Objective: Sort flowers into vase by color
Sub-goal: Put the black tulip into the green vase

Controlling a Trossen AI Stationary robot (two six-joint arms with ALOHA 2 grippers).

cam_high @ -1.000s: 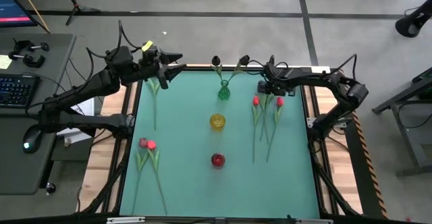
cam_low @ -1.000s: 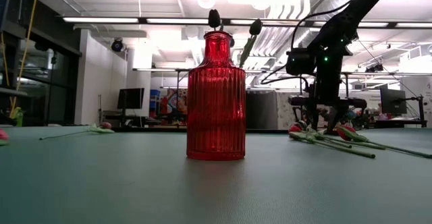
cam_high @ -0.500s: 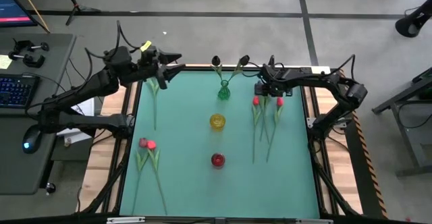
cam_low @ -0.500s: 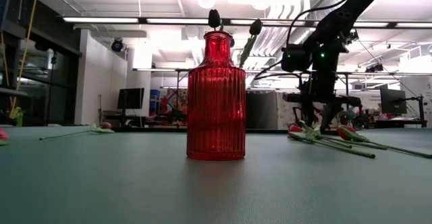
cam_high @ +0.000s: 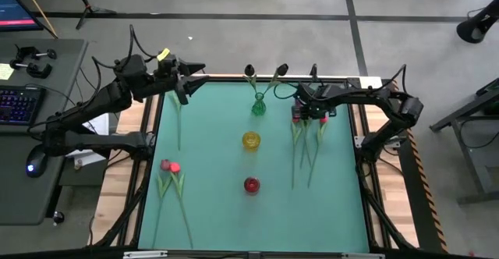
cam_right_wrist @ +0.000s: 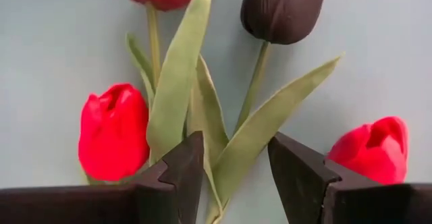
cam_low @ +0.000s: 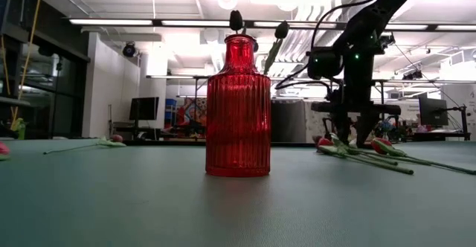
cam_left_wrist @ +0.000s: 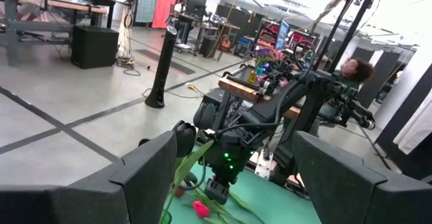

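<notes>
My right end effector (cam_right_wrist: 229,166) hangs open just above the flowers (cam_right_wrist: 113,135) lying on the desk (cam_high: 218,157). My left end effector (cam_high: 184,78) waits, open wide, over the far left corner.

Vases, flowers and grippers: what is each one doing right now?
green vase: upright, holding two dark tulips
yellow vase: upright, no flowers
red vase: upright, no flowers
right-side tulips: lying flat
pink pair: lying flat
far-left flower: lying flat
right gripper: open, low over the right-side tulips, leaves between its fingers
left gripper: open, empty, raised
</notes>
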